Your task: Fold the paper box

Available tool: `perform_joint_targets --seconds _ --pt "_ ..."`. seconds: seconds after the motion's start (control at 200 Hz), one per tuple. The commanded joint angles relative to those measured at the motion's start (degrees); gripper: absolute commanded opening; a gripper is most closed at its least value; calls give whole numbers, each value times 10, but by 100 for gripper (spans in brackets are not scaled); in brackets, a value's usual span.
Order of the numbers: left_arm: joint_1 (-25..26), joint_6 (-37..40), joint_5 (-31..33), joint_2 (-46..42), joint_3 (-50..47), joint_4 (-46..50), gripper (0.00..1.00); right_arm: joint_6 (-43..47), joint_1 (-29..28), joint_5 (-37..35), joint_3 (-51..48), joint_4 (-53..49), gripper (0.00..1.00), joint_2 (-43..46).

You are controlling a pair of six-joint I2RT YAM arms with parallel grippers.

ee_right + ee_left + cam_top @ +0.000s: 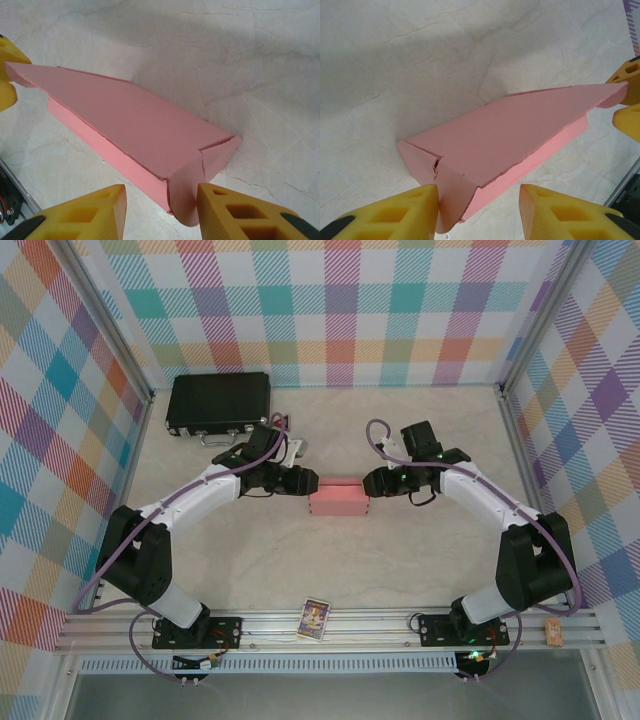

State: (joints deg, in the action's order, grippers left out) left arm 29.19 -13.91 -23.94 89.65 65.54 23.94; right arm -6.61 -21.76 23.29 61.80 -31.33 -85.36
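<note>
Left hand (304, 481), right hand (368, 483) part-open, touching box (340, 503)

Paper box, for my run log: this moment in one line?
paper box: on table | left tool: open around left end | right tool: open around right end

- A robot test cell in a lab: two white-and-black arms (190, 502) bolted to an aluminium rail (370, 622) at the near edge of the counter (330, 570).
- Bright checked panels (340, 310) wall in the left, far and right sides.
- Metal frame posts (548, 315) stand at the far corners.
</note>
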Motion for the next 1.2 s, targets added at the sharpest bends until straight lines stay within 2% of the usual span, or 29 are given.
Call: perform_joint_targets --seconds 0.0,0.52,1.195 --pt "7 -5 -8 3 21 11 45 -7 -6 20 -5 5 41 -5" --pt "7 -21 -14 6 26 3 35 -15 -11 22 4 5 35 -13" --pt "7 -5 17 17 25 32 33 -24 -12 22 31 -10 32 -29"
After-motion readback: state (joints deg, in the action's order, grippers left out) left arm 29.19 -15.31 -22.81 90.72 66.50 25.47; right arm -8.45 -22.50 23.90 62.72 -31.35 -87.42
